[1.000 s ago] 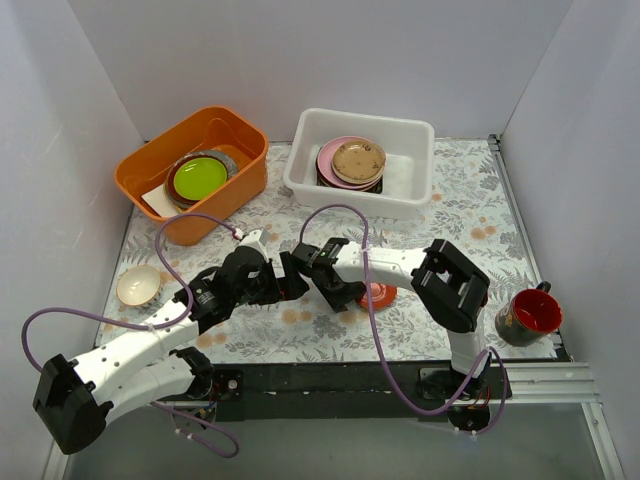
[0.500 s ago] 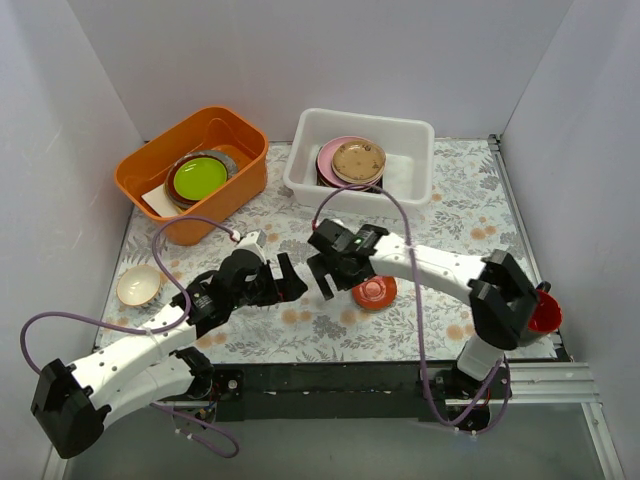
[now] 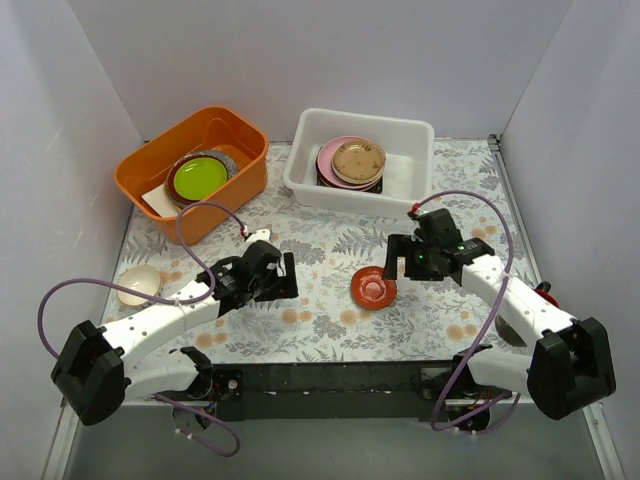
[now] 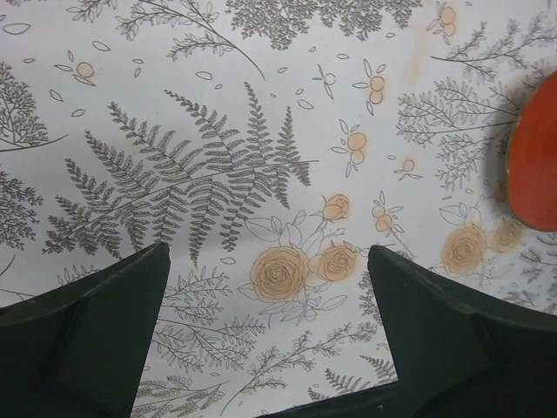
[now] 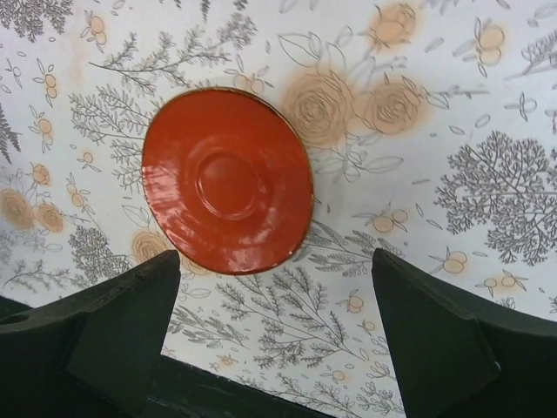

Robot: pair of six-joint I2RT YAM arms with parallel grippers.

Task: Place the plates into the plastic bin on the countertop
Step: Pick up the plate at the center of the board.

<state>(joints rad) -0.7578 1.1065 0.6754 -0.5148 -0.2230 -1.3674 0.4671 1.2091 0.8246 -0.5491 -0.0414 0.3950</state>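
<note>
The orange-red plate [image 3: 373,288] lies flat on the table [image 3: 330,250], in front of the plastic bin [image 3: 345,203] and not in it yet. The right gripper [image 5: 274,261] hangs over it, jaws wide open and empty. The left gripper [image 4: 267,252] waits in front of the bin's left end, jaws open too. The plate is thin and low, so I think the right jaws should tip down, pinch its rim softly, then lift it.
</note>
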